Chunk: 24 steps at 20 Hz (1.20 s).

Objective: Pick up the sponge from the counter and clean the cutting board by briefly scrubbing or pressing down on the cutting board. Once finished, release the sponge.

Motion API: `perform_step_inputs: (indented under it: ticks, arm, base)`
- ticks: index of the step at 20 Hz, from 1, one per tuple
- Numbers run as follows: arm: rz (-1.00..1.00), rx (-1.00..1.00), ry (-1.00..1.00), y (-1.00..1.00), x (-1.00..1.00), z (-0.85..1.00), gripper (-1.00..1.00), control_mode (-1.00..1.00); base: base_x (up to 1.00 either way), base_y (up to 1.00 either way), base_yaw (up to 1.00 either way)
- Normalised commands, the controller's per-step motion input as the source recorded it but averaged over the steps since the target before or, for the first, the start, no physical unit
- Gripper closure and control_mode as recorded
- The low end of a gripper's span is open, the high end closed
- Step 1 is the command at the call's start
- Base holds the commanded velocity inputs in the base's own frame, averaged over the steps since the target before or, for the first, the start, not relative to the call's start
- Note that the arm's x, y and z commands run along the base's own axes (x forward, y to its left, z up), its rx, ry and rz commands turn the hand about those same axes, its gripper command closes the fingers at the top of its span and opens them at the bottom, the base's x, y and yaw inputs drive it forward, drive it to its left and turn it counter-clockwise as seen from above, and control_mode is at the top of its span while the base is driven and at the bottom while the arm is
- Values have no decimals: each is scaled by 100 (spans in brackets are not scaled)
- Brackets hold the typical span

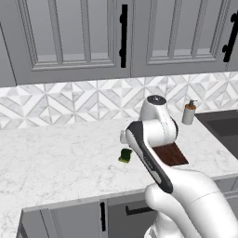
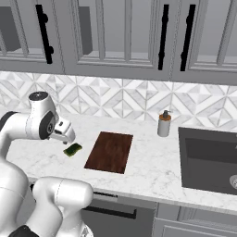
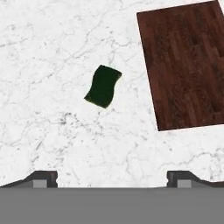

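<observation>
The gripper [image 3: 112, 178] hangs with its fingers wide apart above the counter [image 3: 52, 131], and the sponge [image 3: 103, 86] lies at 9 o'clock of the cutting board [image 3: 188, 65], so a straight descent may miss it.

The white arm rose from the base, bent at its elbow and pointed its wrist downward. The end effector [image 3: 112, 177] hung with fingertips [image 3: 43, 177] spread wide, nothing between them.
</observation>
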Motion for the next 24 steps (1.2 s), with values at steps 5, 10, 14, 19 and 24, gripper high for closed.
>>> perform_step_inputs:
  ticks: [5,10,14,19,24]
  arm:
    - [-13,0,0,8,26,-31,-100,-100]
    - [-12,3,0,0,27,-26,-100,-100]
    - [-12,9,0,0,28,-24,-100,-100]
    - [-6,8,1,0,29,-24,-100,-100]
    - [-3,0,10,0,27,-23,-100,-100]
  base:
    - [0,0,0]
    - [0,0,0]
    - [0,0,0]
    - [0,0,0]
    - [0,0,0]
